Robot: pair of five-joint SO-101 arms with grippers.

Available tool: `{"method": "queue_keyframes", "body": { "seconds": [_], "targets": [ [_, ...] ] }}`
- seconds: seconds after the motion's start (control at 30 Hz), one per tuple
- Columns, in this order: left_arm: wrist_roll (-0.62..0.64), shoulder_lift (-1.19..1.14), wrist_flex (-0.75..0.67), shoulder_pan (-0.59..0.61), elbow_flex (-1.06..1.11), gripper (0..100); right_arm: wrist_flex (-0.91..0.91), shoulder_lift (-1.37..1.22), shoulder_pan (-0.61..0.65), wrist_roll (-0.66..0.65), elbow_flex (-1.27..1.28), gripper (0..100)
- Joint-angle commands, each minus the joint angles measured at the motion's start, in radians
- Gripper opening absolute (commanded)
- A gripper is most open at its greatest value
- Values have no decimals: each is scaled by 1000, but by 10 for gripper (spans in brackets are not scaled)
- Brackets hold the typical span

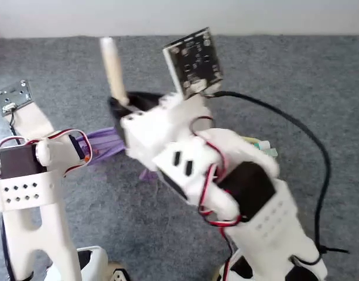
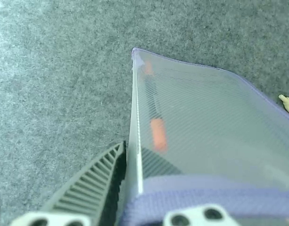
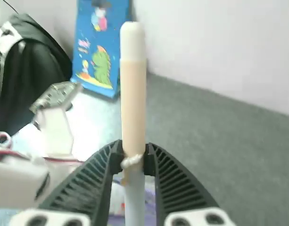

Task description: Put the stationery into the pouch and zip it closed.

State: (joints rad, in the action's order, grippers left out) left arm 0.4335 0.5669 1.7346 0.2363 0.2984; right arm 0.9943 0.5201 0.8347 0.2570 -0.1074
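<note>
A translucent pouch point(image 2: 205, 127) with a purple zip band is held up over the grey carpet, and an orange-and-black pen point(image 2: 156, 127) shows through its mesh. My left gripper point(image 2: 132, 165) is shut on the pouch's edge near the zip band. In the high view the pouch point(image 1: 106, 142) shows as a purple strip beside the left arm. My right gripper point(image 3: 133, 157) is shut on a cream pen point(image 3: 133, 89) that stands upright. From above, this pen point(image 1: 113, 67) sticks up from the right gripper point(image 1: 122, 104), behind the pouch.
More stationery with pale green and white caps point(image 1: 264, 149) lies on the carpet behind the right arm. A small cream item point(image 2: 286, 102) lies just past the pouch's far side. A black cable point(image 1: 296, 126) runs across the right of the carpet.
</note>
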Motion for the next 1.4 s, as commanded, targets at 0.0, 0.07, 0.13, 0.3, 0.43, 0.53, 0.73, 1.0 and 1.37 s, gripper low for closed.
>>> {"method": "queue_keyframes", "body": {
  "seconds": [0.0, 0.07, 0.13, 0.3, 0.43, 0.53, 0.73, 1.0, 1.37],
  "targets": [
    [14, -25, 5, 3, -24, 13, -254, 27, 70, -52, 61, 8],
    [14, -25, 6, 3, -27, 13, -320, 27, 102, -89, 118, 8],
    [15, -25, 8, 6, -27, 13, -374, 27, 120, -123, 183, 8],
    [17, -23, 8, 8, -27, 13, -553, 27, 119, -190, 350, 8],
    [17, -23, 9, 8, -27, 13, -687, 64, 107, -273, 525, 8],
    [18, -23, 9, 8, -27, 13, -783, 127, 99, -322, 681, 8],
    [18, -25, 6, 8, -27, 13, -799, 309, 94, -361, 902, 13],
    [18, -25, 5, 5, -24, 13, -630, 418, 70, -420, 921, 150],
    [18, -25, 3, 5, -24, 13, -443, 426, 35, -387, 736, 191]
  ]
}}
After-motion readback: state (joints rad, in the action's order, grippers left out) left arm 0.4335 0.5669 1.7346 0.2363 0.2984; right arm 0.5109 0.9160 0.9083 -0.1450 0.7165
